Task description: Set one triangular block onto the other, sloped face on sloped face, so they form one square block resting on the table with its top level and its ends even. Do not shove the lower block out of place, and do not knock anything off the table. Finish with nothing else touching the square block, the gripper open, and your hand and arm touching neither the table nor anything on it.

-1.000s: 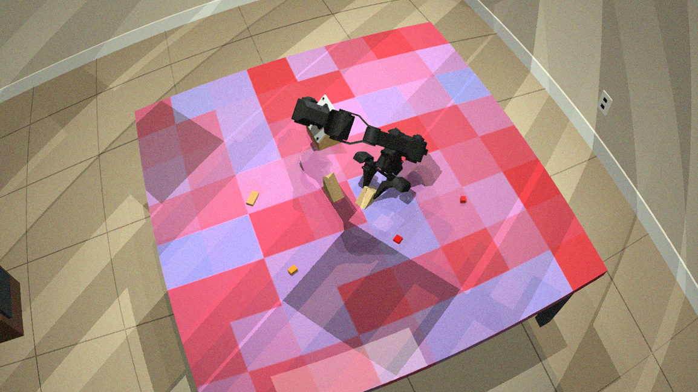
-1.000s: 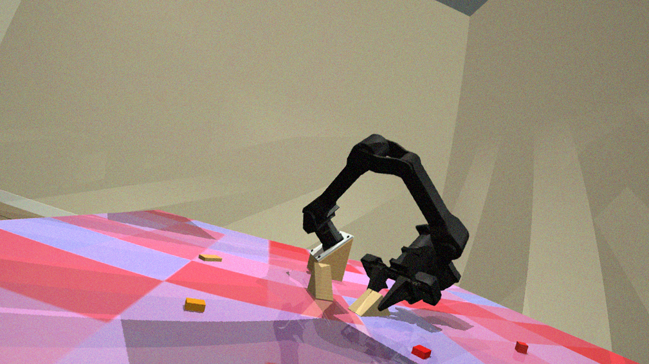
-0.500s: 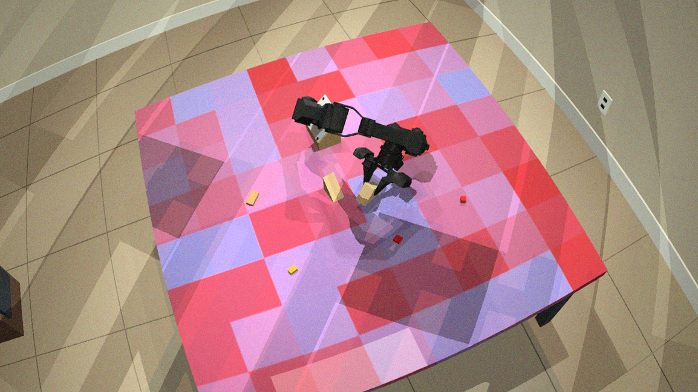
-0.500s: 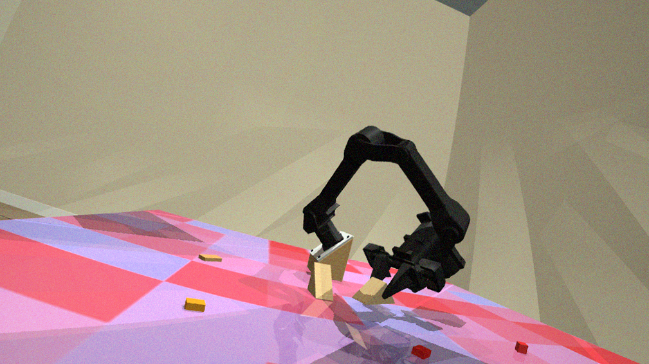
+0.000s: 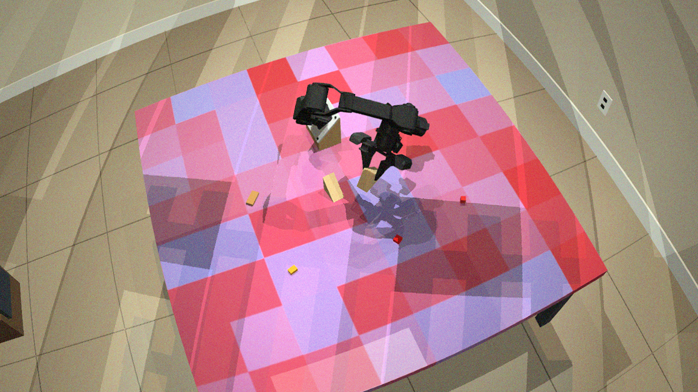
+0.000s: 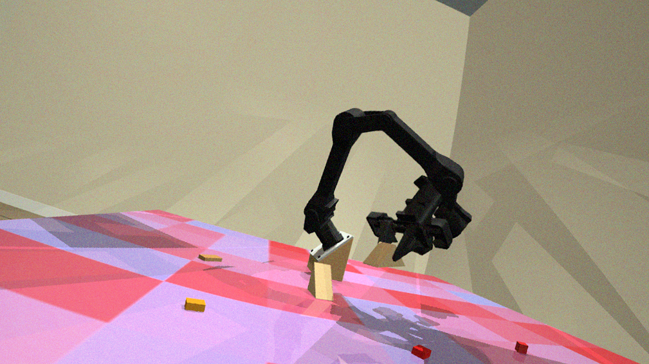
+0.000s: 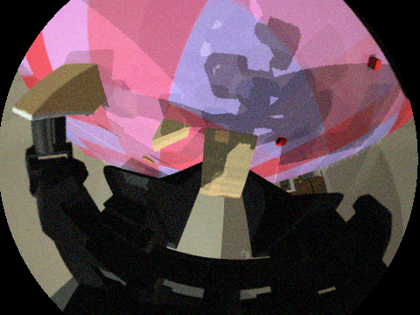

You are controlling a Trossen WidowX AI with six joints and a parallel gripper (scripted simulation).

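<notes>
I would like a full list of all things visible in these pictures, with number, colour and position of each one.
triangular block in the hand: 1, tan, lifted off the table, right of the other one.
triangular block on the table: 1, tan, near the table's middle, in front of the arm's base.
flat tan block: 1, on the table, left of the triangular blocks.
small orange block: 1, on the table, toward the near side.
small red cubes: 2, one under the arm's shadow, the other farther right.
table: 1, red, pink and lilac checks.
wedge-shaped mount: 1, tan and white, under the arm's base.
arm: 1, black.
hand: 1, black, shut on the lifted block.
</notes>
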